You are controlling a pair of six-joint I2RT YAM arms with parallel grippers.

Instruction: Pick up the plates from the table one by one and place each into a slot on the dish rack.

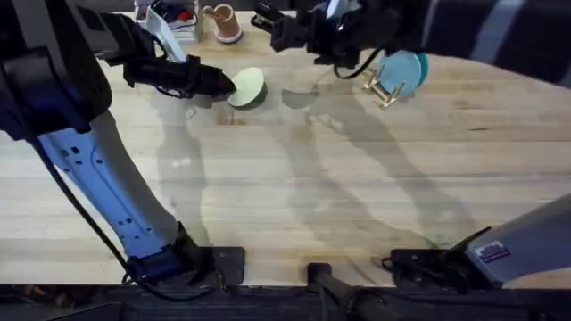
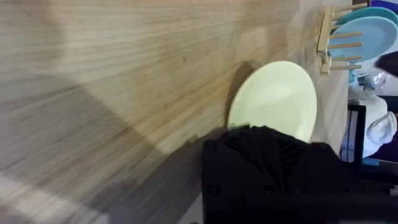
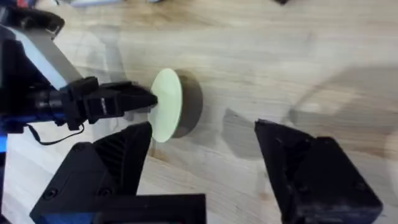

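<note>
Mug point(image 1: 223, 21) beyond gripper-held point(image 1: 225, 85) cream plate point(image 1: 249, 86).

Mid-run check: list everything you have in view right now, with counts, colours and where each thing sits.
Pale cream-yellow round plate: one, tilted up on edge off the table, far left of centre, clamped at its rim.
Light blue round plates: at least two, standing in the rack, far right.
Light natural-wood peg dish rack: one, far right of centre.
Pink mug: one, far edge.
Light wooden butcher-block table: one.
Left gripper: black, shut on the cream plate.
Right gripper: black, open, above the table.
</note>
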